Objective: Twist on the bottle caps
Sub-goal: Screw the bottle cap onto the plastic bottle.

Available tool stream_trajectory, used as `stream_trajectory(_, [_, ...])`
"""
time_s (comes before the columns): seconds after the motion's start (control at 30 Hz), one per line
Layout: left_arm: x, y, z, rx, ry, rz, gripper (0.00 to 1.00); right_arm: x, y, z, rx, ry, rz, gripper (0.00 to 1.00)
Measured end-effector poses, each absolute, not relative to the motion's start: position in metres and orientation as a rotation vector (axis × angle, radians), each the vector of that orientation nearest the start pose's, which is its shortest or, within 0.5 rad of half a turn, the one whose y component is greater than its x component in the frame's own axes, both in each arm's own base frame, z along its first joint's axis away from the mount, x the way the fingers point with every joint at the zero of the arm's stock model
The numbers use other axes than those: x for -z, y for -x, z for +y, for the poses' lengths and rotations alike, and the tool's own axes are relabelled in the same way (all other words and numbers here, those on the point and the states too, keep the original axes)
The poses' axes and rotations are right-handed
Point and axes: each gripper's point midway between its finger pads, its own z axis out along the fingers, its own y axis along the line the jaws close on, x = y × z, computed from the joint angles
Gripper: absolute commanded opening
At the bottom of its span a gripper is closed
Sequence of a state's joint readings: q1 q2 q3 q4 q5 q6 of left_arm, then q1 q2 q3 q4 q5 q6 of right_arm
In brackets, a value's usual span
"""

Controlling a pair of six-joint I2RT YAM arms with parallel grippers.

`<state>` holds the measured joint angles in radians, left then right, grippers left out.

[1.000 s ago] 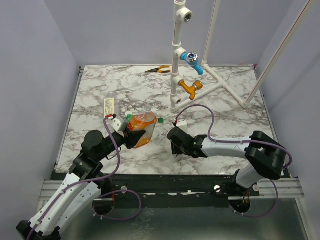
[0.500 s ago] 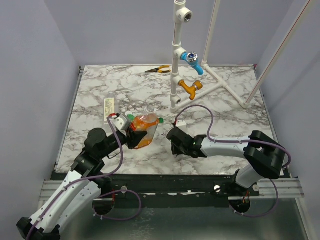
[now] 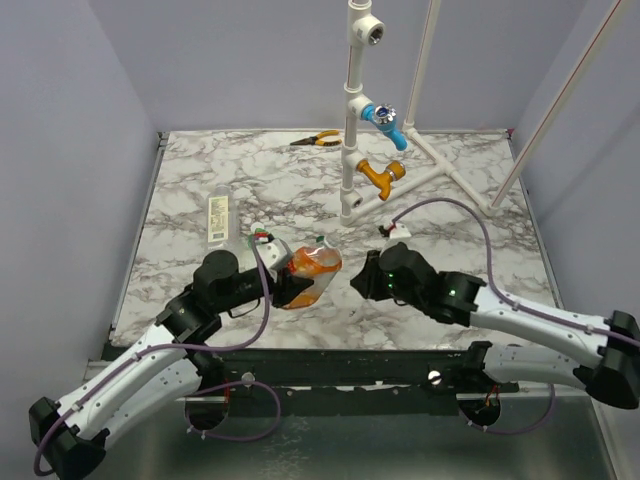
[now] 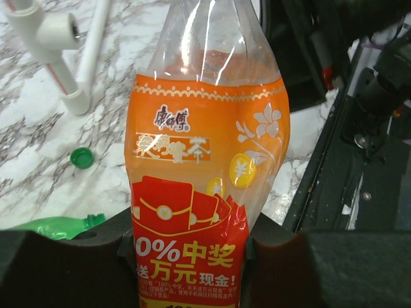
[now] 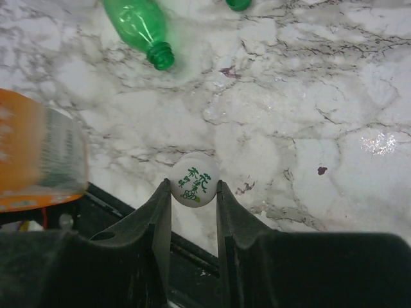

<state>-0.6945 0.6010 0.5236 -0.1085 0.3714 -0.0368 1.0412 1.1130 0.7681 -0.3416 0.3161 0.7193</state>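
Observation:
My left gripper (image 4: pixel 189 251) is shut on the lower body of the wide orange bottle (image 4: pixel 205 160), whose open neck points away toward the right arm. From above, the orange bottle (image 3: pixel 310 272) lies tilted in the left gripper (image 3: pixel 288 290) near the table's front. My right gripper (image 5: pixel 194 187) pinches a white bottle cap (image 5: pixel 194 179) with green print between its fingertips. The right gripper (image 3: pixel 363 281) sits just right of the bottle's neck. A slim green bottle (image 5: pixel 141 25) lies uncapped on the marble, with a dark green cap (image 4: pixel 81 157) close by. A clear bottle (image 3: pixel 217 214) lies at the left.
A white pipe frame (image 3: pixel 350 150) with a blue tap (image 3: pixel 385 120) and an orange tap (image 3: pixel 383 175) stands at the back middle. Pliers (image 3: pixel 317 140) lie at the far edge. The table's front edge (image 5: pixel 128 205) runs just under the right gripper.
The left arm has carried the orange bottle rightward and nearer the front. The right gripper has closed on the white cap and risen, its arm stretching out.

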Motion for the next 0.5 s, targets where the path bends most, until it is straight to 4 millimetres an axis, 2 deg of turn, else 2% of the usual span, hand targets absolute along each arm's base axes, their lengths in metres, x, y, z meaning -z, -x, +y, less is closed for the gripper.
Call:
stream_trajectory(0.2, [-0.213, -0.154, -0.248, 0.815, -1.0, 1.563, 0.0, -0.2, -0.171, 0.247, -0.793, 0.12, 2.17, 0.22])
stream_trajectory(0.33, [-0.209, -0.155, -0.249, 0.745, -1.04, 1.542, 0.0, -0.227, -0.159, 0.237, -0.881, 0.114, 2.129, 0.24])
stream_trajectory(0.5, [-0.212, -0.154, -0.249, 0.656, -1.075, 1.487, 0.0, -0.27, -0.146, 0.237, -0.994, 0.147, 2.079, 0.26])
